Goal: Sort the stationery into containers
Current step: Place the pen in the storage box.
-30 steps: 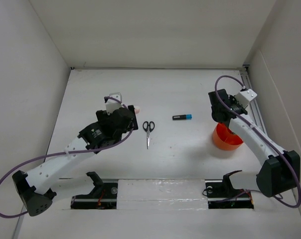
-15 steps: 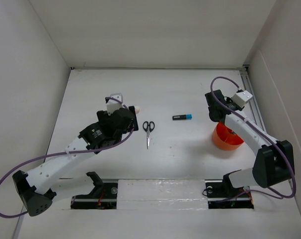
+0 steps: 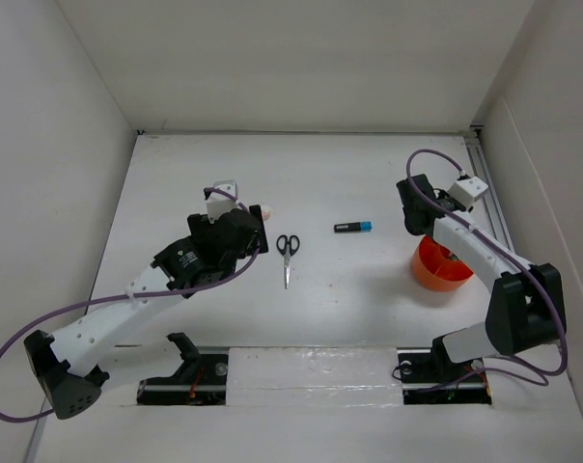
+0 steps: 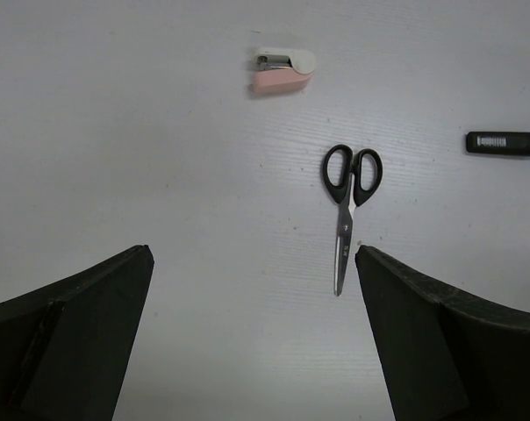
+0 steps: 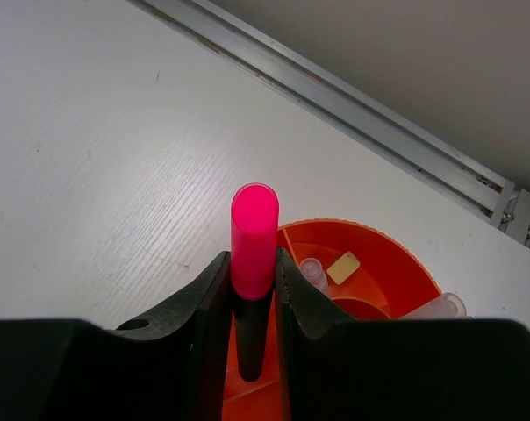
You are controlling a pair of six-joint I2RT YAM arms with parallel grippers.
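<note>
Pinching the pink-capped marker (image 5: 254, 224) above the orange tub (image 5: 397, 263) at the table's (image 3: 349, 174) right edge, right gripper (image 5: 252, 263) needs lowering, then release; left gripper (image 4: 252, 254) gapes empty.

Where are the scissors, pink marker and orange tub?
Black-handled scissors (image 4: 345, 215), left wrist view, by the pivot.
Pink-capped black marker (image 5: 253, 259), right wrist view, on the cap.
Round orange plastic tub (image 5: 395, 263), right wrist view, inner wall.

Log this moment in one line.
right fingers shut on pink-capped marker by orange tub | left fingers open | loose: scissors, blue-capped marker
</note>
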